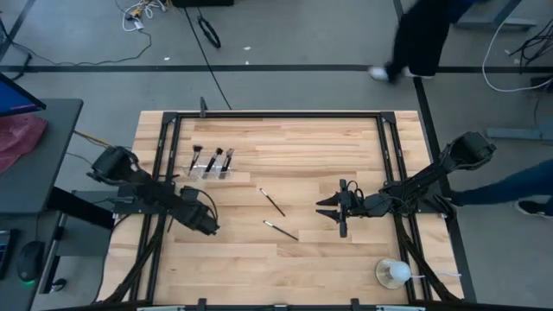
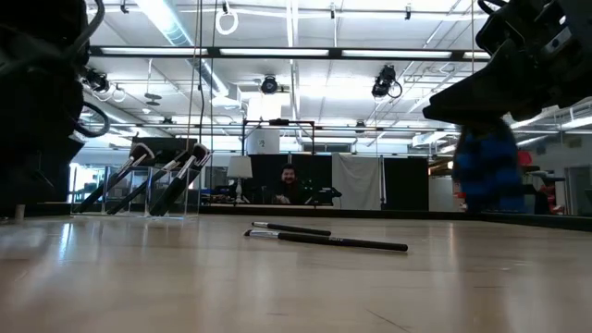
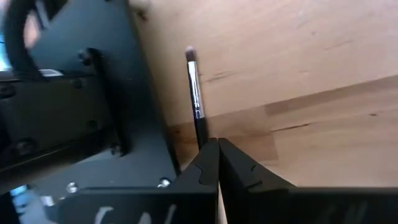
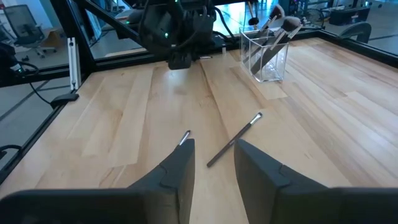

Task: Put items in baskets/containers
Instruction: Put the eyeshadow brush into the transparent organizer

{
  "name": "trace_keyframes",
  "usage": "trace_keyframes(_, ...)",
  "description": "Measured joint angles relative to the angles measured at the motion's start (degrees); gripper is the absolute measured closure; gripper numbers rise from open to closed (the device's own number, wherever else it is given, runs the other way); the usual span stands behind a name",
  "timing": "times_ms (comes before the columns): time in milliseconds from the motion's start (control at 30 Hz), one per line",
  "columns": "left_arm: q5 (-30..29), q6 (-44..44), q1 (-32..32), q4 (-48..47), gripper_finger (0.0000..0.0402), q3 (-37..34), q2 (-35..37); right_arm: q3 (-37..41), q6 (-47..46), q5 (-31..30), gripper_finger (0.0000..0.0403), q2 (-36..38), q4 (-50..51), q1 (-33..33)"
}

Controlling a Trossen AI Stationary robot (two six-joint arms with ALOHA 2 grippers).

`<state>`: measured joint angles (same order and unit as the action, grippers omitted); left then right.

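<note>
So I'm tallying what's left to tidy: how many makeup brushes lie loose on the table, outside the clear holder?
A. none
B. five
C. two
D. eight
C: the high view shows just two brushes on the wood, one brush and a second brush below it, both between the arms; the others stand in the clear holder.

Left gripper (image 3: 217,163) fingers together — brush (image 3: 195,96) on table (image 3: 311,74) ahead.

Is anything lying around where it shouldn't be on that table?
Yes. Two makeup brushes lie loose mid-table, apart from the clear holder where three others stand. The left gripper seems shut on another brush.
</note>
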<state>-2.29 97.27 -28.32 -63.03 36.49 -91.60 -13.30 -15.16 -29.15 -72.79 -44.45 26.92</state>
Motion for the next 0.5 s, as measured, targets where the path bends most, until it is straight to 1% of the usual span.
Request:
trace_keyframes(200, 0.88, -0.24, -0.13, -4.78, 0.04, 3.92, -4.25, -0.02, -0.02, 0.0, 0.0289, 0.0, -0.04, -0.52)
trace_keyframes(367, 1.31, 0.46, -0.16, -11.74, 0.0401, 5.71, -6.48, -0.01, -0.02, 0.0, 0.0289, 0.0, -0.07, -0.68)
trace_keyframes(500, 1.45, 0.66, -0.47, -11.2, 0.0401, 5.62, -7.99, 0.0, -0.02, 0.0, 0.0289, 0.0, 0.04, -0.68)
